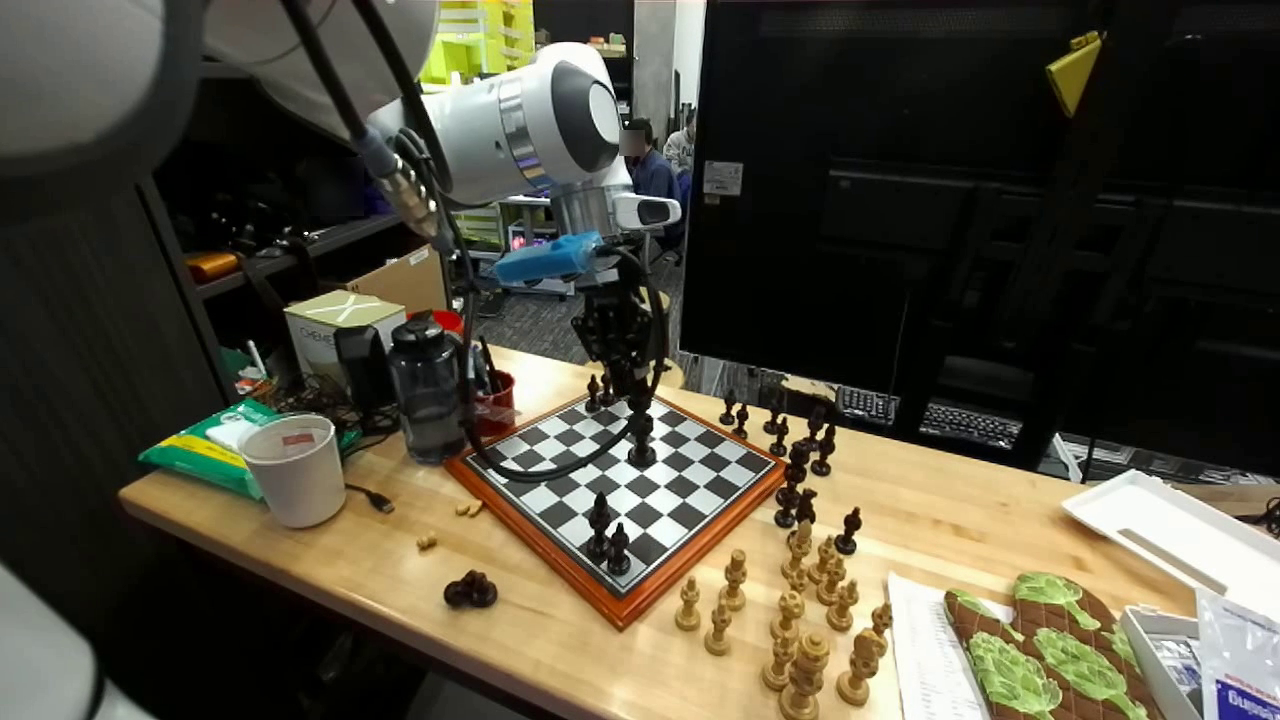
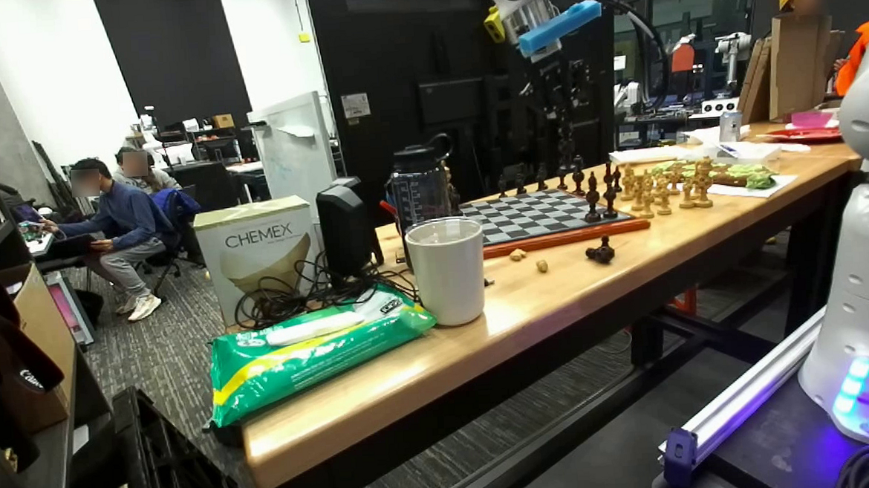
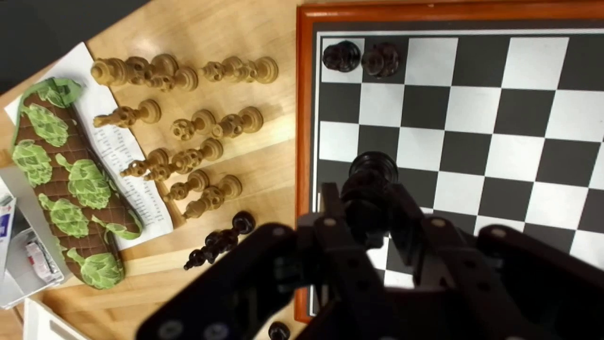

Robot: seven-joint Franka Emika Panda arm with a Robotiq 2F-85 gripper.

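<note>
"What is your claw (image 3: 364, 191) doing?"

"Pinching. A dark chess piece (image 1: 643, 447) sits between my fingers, over the chessboard (image 3: 476, 189), inside the edge that faces the pale chessmen (image 3: 186, 160). Its base hangs well above the chessboard."

"How do you hold such a thing well?"

"Light and even, I'd say: enough squeeze that it cannot slip, the piece plumb, every shift slow. Its turned body is probably apt to roll between my fingers, so I should not let the base tip."

"And its looks?"

"Nearly black, glossy, with a round flared base under a narrower stem. It seems upright to me. My fingers cover the top, so I can't say which chessman it is."

"What stands farther off?"

"At a corner of the chessboard, two dark pieces (image 3: 342, 55) on adjoining squares. Just outside its edge, the pale chessmen, clustered upright. Beyond them, farther from the chessboard, a brown oven mitt (image 3: 68, 184) with green artichokes lies partly over a printed sheet (image 3: 120, 146)."
</note>
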